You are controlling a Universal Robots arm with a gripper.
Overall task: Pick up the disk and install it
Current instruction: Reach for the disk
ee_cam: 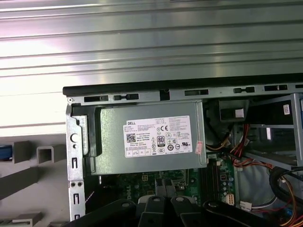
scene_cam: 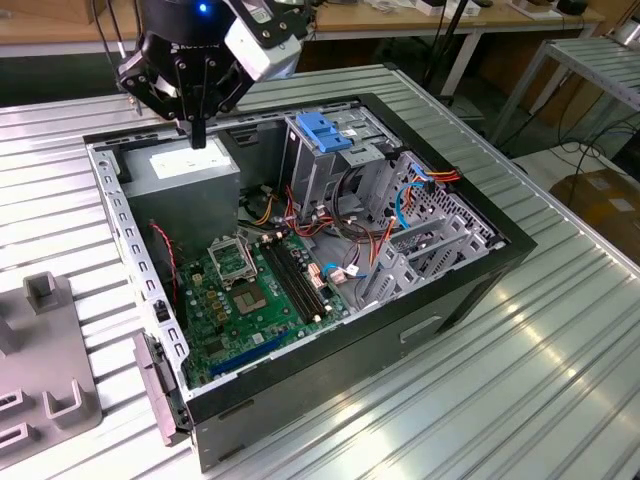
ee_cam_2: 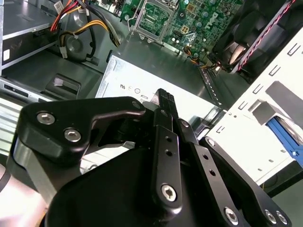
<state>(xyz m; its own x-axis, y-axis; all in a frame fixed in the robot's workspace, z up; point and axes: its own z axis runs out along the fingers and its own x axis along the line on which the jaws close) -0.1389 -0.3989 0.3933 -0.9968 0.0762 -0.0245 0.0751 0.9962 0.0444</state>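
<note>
1. The arm hangs in at the top of the exterior view with its wrist pointing straight down. The pincer is vertical over the power supply box, in the far corner of the open computer case on the exterior view's left.
2. The second wrist view looks along the fingers. They are pressed together with nothing pinched between them. The tip is over the box's white label; whether it touches, I cannot tell.
3. The exterior view adds the ribbed tabletop, the motherboard, a blue latch atop the drive cage, and a grey fixture beside the case.
4. The first wrist view looks straight down on the box label and the case rim.
5. Disk: I cannot place it. A blue sliver sits by the fixture in the first wrist view, but too little shows to tell what it is.
</note>
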